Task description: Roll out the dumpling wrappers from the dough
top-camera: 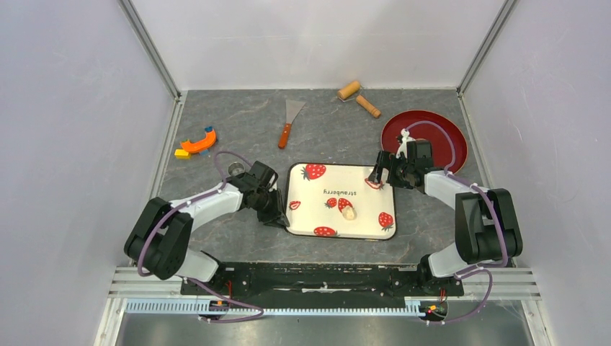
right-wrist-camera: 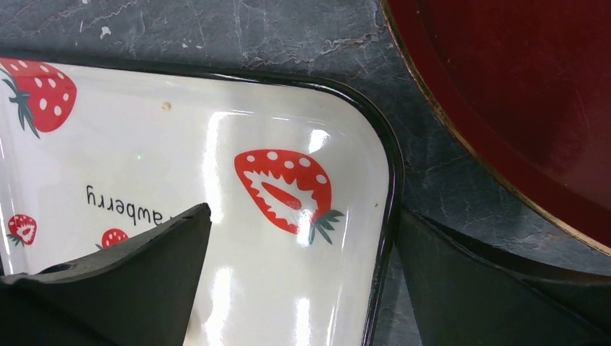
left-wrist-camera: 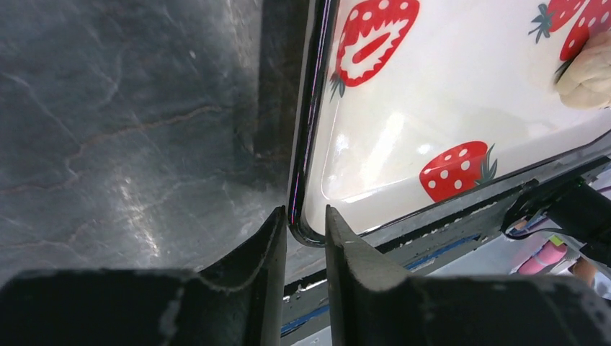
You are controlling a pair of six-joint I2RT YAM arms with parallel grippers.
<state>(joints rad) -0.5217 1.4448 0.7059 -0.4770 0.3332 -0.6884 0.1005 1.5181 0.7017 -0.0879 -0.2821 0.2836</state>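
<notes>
Dough (top-camera: 349, 211) is recorded as one small, pale, soft-looking lump, unflattened, lying just toward 5 o'clock of the tray's centre. No wrapper is seen.

Left gripper (left-wrist-camera: 302, 216): the jaws are drawn narrow, one on each side of the tray (left-wrist-camera: 308, 108) rim at its 8 o'clock corner. Whether the rim is actually pinched cannot be told. Right gripper (right-wrist-camera: 302, 213): the jaws are spread wide and nothing is held. One finger hangs over the tray's glossy floor and the other over the tabletop (top-camera: 238, 115), at the 2 o'clock corner.

The step in hand is judged to be securing the tray, ahead of any rolling. For the next move, a firm hold on the thin, slick rim would be required, and the roller (top-camera: 349, 90) would have to be fetched from 12 o'clock at the far edge.

Materials: the tray is a shiny white rounded rectangle, black-edged and printed with strawberries. The roller is a tan wooden cylinder with a handle. A scraper (top-camera: 293, 112) with a metal blade lies at 11 o'clock. A round dark-red plate (right-wrist-camera: 519, 94) sits at 2 o'clock, just beside the tray. The tabletop is grey and veined like stone.
</notes>
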